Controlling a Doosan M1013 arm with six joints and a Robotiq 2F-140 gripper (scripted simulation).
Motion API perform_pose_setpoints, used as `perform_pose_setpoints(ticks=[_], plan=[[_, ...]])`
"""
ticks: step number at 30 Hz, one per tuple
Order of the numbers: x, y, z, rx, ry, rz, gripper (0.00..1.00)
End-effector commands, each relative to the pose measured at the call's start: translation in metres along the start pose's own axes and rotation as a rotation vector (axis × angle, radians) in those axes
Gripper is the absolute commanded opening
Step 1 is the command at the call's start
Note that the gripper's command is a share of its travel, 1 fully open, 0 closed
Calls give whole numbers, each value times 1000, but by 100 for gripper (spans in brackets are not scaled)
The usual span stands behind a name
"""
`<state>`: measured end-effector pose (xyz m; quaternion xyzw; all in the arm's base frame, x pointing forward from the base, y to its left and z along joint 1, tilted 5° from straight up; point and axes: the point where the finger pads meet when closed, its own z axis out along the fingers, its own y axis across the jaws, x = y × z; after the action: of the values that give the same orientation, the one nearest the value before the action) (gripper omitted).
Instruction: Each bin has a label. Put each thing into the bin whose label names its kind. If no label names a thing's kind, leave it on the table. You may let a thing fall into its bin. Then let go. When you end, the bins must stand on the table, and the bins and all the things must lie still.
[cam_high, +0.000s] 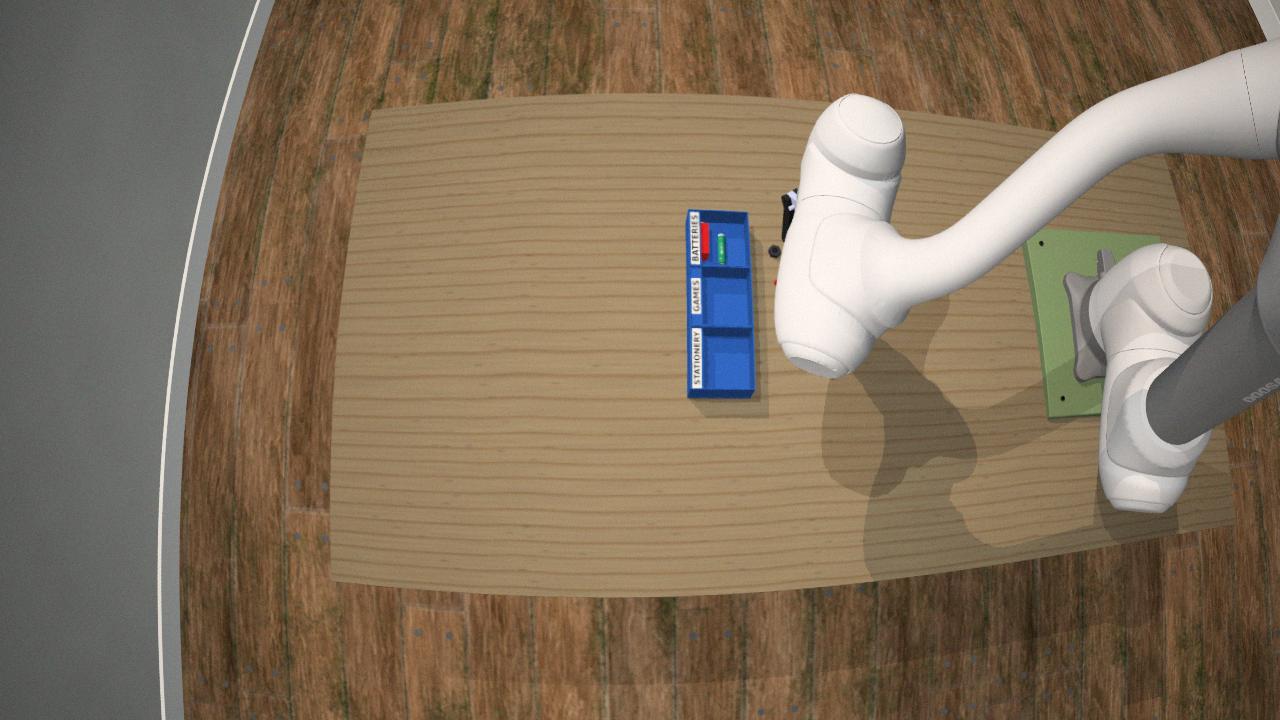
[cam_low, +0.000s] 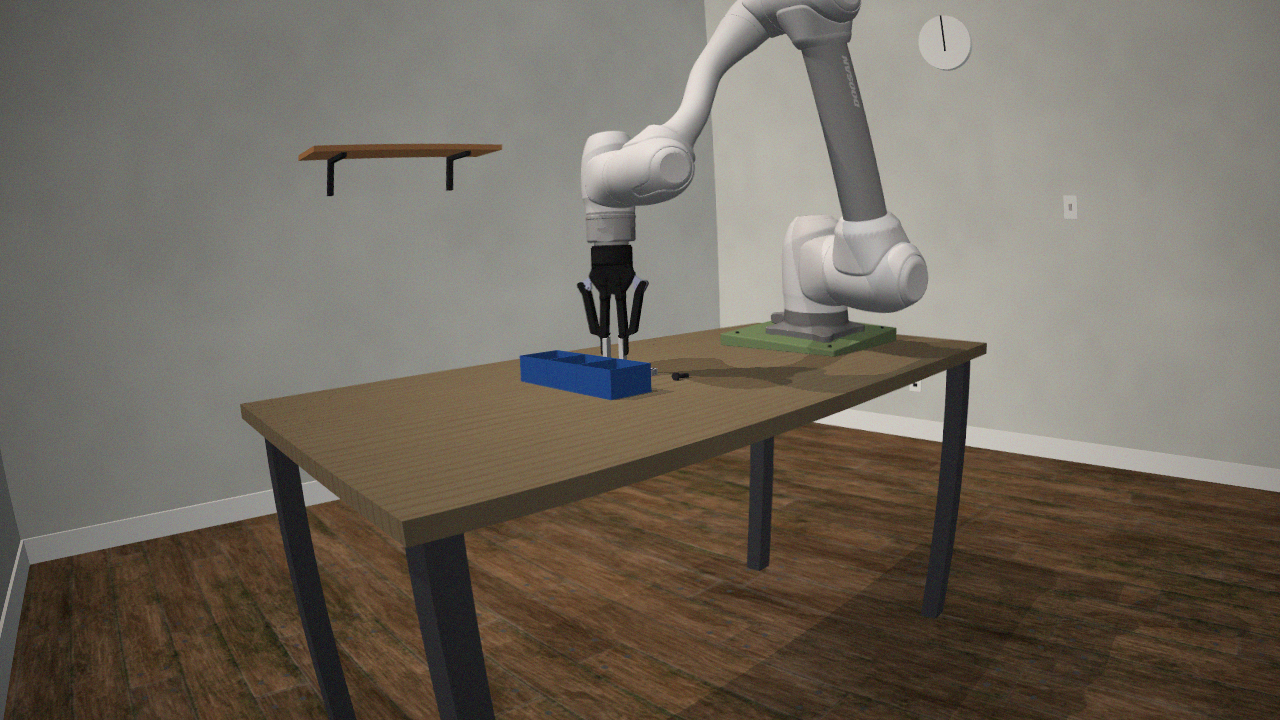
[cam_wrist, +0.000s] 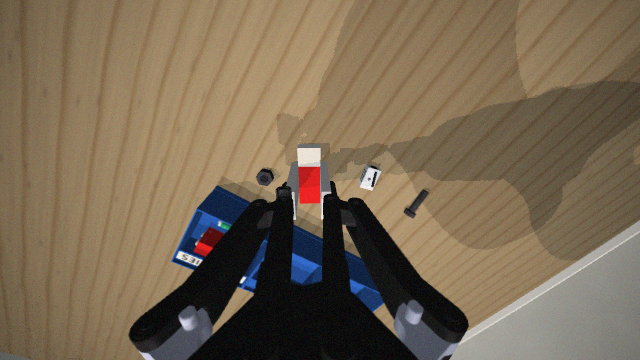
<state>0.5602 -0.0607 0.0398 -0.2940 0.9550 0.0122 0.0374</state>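
Observation:
A red and white eraser (cam_wrist: 309, 186) (cam_high: 775, 282) lies on the table beside the blue bins (cam_high: 721, 392) (cam_low: 565, 376) (cam_wrist: 309, 239). My gripper (cam_wrist: 309, 173) (cam_low: 614, 347) points down at table height with its pads against both long sides of the eraser, shut on it. A small white sharpener (cam_wrist: 370, 178) (cam_low: 654, 370) lies near it. The labels read BATTERIES, GAMES and STATIONERY. A red block-shaped battery (cam_high: 704, 241) (cam_wrist: 210, 241) and a green cylindrical battery (cam_high: 721, 248) (cam_wrist: 224, 226) are in the BATTERIES bin. The other two bins are empty.
A dark hex nut (cam_high: 774, 251) (cam_wrist: 265, 176) lies between the bins and the gripper side. A dark bolt (cam_wrist: 417, 204) (cam_low: 680, 376) lies beyond the sharpener. The arm's green base plate (cam_high: 1074, 407) (cam_low: 756, 342) is at the far end of the table. The arm hides part of the table from above.

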Motion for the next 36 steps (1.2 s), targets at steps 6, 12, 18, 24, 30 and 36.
perform_pose_setpoints(ticks=[6,12,18,24,30,36], plan=[[0,0,0,0,0,0,11],[0,0,0,0,0,0,11],[0,0,0,0,0,0,11],[0,0,-10,0,0,0,11],[0,0,-27,0,0,0,11],[0,0,-43,0,0,0,11]])
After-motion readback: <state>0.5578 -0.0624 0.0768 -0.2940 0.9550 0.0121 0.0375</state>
